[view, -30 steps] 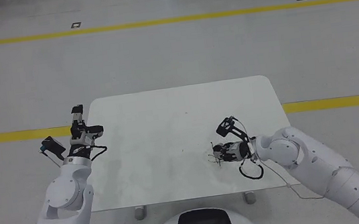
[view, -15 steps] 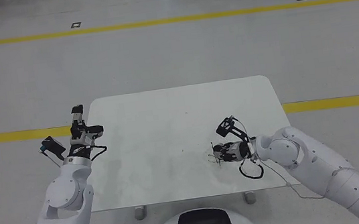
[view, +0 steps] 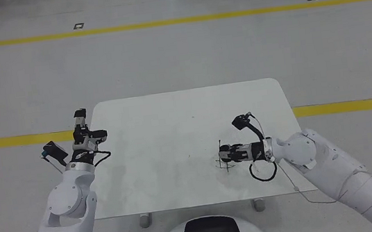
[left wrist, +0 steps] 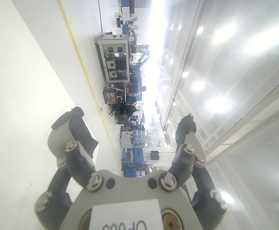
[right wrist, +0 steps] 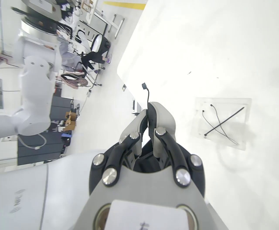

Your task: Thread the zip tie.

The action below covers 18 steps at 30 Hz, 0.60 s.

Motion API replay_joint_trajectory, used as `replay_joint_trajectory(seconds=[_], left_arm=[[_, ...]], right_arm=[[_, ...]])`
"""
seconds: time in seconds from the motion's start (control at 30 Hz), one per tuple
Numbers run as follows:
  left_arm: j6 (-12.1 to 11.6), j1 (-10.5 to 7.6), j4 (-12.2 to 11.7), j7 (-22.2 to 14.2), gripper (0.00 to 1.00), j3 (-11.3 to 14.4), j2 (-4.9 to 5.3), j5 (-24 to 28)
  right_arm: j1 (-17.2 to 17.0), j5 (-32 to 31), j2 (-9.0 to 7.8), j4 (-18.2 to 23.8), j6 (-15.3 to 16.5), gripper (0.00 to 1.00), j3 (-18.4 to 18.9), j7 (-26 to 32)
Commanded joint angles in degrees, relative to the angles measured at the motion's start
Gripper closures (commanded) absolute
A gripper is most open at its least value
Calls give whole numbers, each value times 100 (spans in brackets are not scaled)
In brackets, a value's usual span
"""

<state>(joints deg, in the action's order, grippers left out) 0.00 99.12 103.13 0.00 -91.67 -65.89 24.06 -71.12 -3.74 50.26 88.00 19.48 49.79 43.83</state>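
Observation:
My right gripper (right wrist: 148, 109) is shut on a thin black zip tie (right wrist: 148, 93). The tie's square head (right wrist: 143, 85) sticks out past the fingertips. Beside the gripper, a clear flat tray (right wrist: 244, 102) lies on the white table (right wrist: 196, 43) and holds more black zip ties (right wrist: 224, 122), crossed over one another. From above, the right gripper (view: 223, 155) hovers over the table's front right part. My left gripper (view: 79, 116) stands by the table's left edge. It (left wrist: 130, 115) is open, points level out into the room, and has nothing between its fingers.
The white table (view: 174, 131) is bare apart from the tray area. Its front edge runs close to the right gripper. A yellow floor line (view: 7, 141) passes behind the left arm.
The right wrist has turned and the forearm has shifted a little to the right, with the gripper staying near the same spot. The left arm has not moved.

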Motion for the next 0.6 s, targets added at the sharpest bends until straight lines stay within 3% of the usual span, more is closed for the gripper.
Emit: replay_joint_trajectory(seconds=[0.0, 0.17, 0.23, 0.3, 0.43, 0.5, 0.57], left_arm=[[0, 0, 0, 0, 0, 0, 0, 0], [-9, -5, 20, -20, 0, 10, 0, -24], [-192, 72, 242, -206, 0, 122, 12, -517], [-464, 240, 447, -326, 0, 323, 34, -1530], [-545, 348, 627, -363, 0, 975, 18, -2786], [-635, 327, 653, -239, 0, 1153, 6, -3162], [-635, 327, 653, -239, 0, 1153, 6, -3162]], right_arm=[[-3, -24, 0, 3, 0, 100, -1, -14], [-3, -24, 0, 3, 0, 100, -1, -14], [-21, 105, 20, -19, -10, 100, 3, -86], [28, 519, 55, -130, 0, 100, 35, -54], [206, 1140, 131, -419, 0, 100, 59, 174], [269, 1279, 152, -464, 0, 100, 76, 285], [269, 1279, 152, -464, 0, 100, 76, 285]])
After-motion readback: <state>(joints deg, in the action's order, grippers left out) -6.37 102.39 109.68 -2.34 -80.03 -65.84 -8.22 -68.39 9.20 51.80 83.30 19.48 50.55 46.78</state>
